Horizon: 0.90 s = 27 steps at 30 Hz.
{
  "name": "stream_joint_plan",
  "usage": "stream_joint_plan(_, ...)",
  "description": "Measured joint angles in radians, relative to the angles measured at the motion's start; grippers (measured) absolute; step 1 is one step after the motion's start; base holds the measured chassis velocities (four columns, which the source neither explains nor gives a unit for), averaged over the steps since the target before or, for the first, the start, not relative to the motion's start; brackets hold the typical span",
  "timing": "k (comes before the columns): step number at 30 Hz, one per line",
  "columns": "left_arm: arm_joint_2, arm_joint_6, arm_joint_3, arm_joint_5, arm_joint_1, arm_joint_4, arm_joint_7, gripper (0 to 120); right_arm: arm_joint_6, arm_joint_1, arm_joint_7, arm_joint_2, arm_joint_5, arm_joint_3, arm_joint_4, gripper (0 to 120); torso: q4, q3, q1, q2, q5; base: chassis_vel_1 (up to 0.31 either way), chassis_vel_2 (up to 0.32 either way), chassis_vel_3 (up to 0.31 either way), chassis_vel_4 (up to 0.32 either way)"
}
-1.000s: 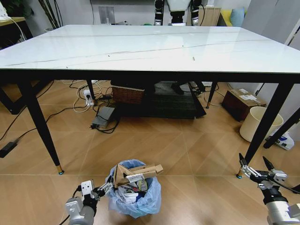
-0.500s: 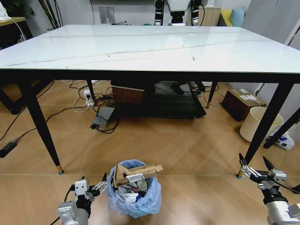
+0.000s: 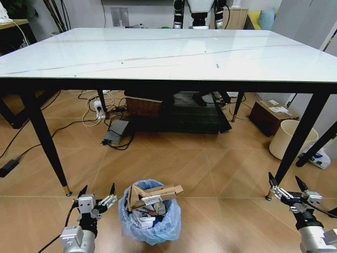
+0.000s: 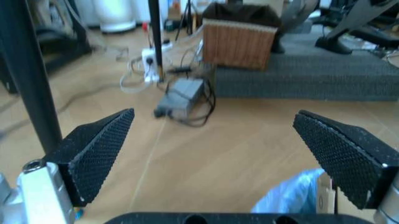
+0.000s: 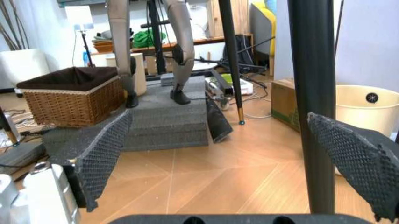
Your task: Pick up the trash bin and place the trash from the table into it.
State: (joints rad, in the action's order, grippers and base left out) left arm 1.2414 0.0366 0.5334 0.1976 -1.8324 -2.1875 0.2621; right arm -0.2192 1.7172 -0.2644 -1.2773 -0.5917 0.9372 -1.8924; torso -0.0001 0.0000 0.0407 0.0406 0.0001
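The trash bin (image 3: 150, 219), lined with a light blue bag, stands on the wood floor in front of the table (image 3: 168, 52). Trash fills it: folded brown cardboard and white papers stick out of the top. My left gripper (image 3: 98, 188) hovers open just left of the bin, apart from it, with nothing between its fingers. The left wrist view shows the left gripper (image 4: 215, 114) spread wide and a bit of the blue bag (image 4: 293, 200) beside one finger. My right gripper (image 3: 284, 178) is open and idle by the table's right front leg (image 5: 311, 93); in the right wrist view the right gripper (image 5: 219, 116) holds nothing.
Under the table are a wicker basket (image 3: 143, 105), a dark mat (image 3: 179, 118), a power strip with cables (image 3: 100, 108) and a cardboard box (image 3: 271, 116). A plain cream bin (image 3: 291, 138) stands at the right. A black table leg (image 3: 45, 142) rises left of my left gripper.
My left gripper came off the bin's rim, drew back to the left and stayed wide open. The bin and the right arm stayed put.
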Motion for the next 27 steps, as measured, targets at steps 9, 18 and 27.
stream_joint_plan(9,0.021,0.057,0.019,-0.049,0.016,0.022,-0.005,100,0.000,0.000,0.000,0.000,0.000,0.000,0.000,100,0.0000,0.000,0.000,0.000,-0.0001,0.000,0.000,0.000,0.000)
stream_joint_plan(18,0.027,0.072,0.023,-0.085,0.010,0.020,-0.008,100,0.000,0.000,0.000,0.000,0.000,0.000,0.000,100,0.0000,0.000,0.000,0.000,-0.0001,0.000,0.000,0.000,0.000)
stream_joint_plan(27,0.027,0.072,0.022,-0.084,0.010,0.020,-0.008,100,0.000,0.000,0.000,0.000,0.000,0.000,0.000,100,0.0000,0.000,0.000,0.000,-0.0001,0.000,0.000,0.000,0.000)
